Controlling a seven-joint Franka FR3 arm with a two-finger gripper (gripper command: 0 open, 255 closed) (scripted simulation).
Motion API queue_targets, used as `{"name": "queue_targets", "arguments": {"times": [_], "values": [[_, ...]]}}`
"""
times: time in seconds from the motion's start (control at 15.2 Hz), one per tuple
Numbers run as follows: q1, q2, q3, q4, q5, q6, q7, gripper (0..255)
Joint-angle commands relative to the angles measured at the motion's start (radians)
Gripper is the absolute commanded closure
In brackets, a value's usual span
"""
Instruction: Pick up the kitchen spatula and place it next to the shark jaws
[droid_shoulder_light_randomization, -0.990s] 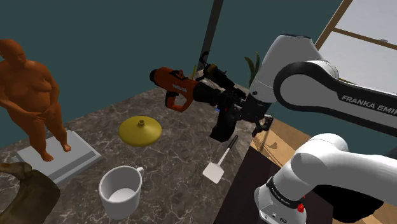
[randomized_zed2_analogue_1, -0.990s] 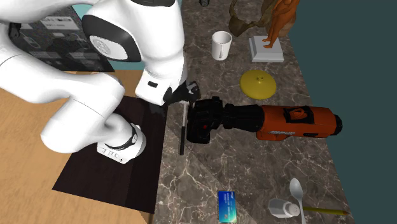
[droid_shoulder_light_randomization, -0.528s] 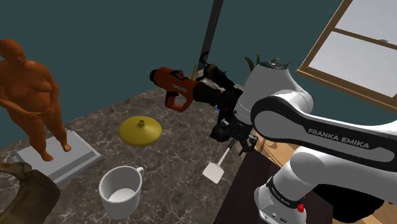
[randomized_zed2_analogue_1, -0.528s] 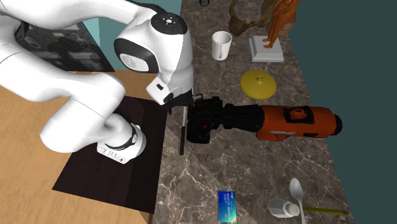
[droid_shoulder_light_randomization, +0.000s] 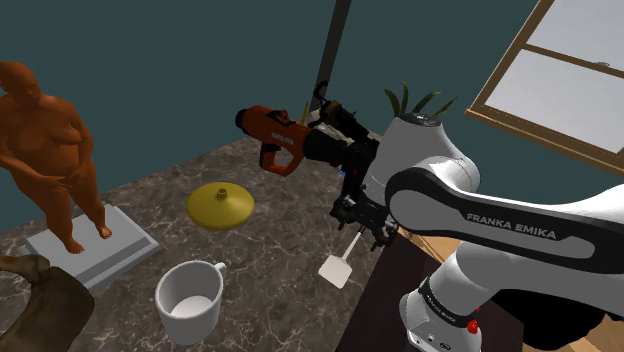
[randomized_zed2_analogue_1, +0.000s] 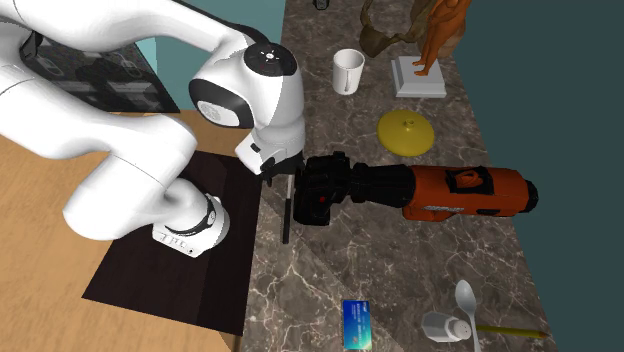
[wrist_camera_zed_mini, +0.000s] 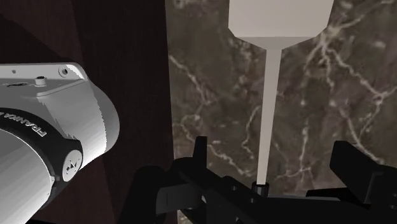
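On the dark marble counter (randomized_zed2_analogue_1: 400, 260), right up against the black nose end of the orange power drill (randomized_zed2_analogue_1: 455, 190), the kitchen spatula (droid_shoulder_light_randomization: 336, 268) is lying flat. It's between the drill and the counter edge on the robot's side. White blade, thin white neck, dark handle; the blade end points away from the drill.

The gripper (wrist_camera_zed_mini: 273, 153) hangs low over it w/ the fingers (wrist_camera_zed_mini: 348, 167) spread wide. The neck runs down the gap between them, approx where the white neck meets the dark handle. Neither finger touches it afaict, so nothing's gripped. In the second ext view the gripper (randomized_zed2_analogue_1: 283, 172) sits just beside the drill's black end, and the spatula's handle pokes out along that end.

Other stuff, all relative to the drill:
- yellow dome-ish lid (droid_shoulder_light_randomization: 220, 204), near the drill's orange body
- white mug (droid_shoulder_light_randomization: 190, 297), further out past the lid
- orange figurine (droid_shoulder_light_randomization: 50, 150) on a grey slab (droid_shoulder_light_randomization: 95, 248), well apart from the drill
- brown shark jaws (randomized_zed2_analogue_1: 376, 35), out by the figurine, so also well apart from the drill and the spatula
- on the drill's opposite side: a blue card (randomized_zed2_analogue_1: 355, 323), a white shaker (randomized_zed2_analogue_1: 445, 326) and a spoon (randomized_zed2_analogue_1: 467, 297)
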Motion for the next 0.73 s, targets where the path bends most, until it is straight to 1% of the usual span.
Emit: {"name": "queue_targets", "arguments": {"times": [0.0,0.26,0.33,0.66], "values": [[0.001,0.000,0.001,-0.001,0.001,0.001,0.000,0],[0.001,0.000,0.001,-0.001,0.001,0.001,0.000,0],[0.001,0.000,0.001,-0.001,0.001,0.001,0.000,255],[0.001,0.000,0.001,-0.001,0.001,0.001,0.000,255]]}}
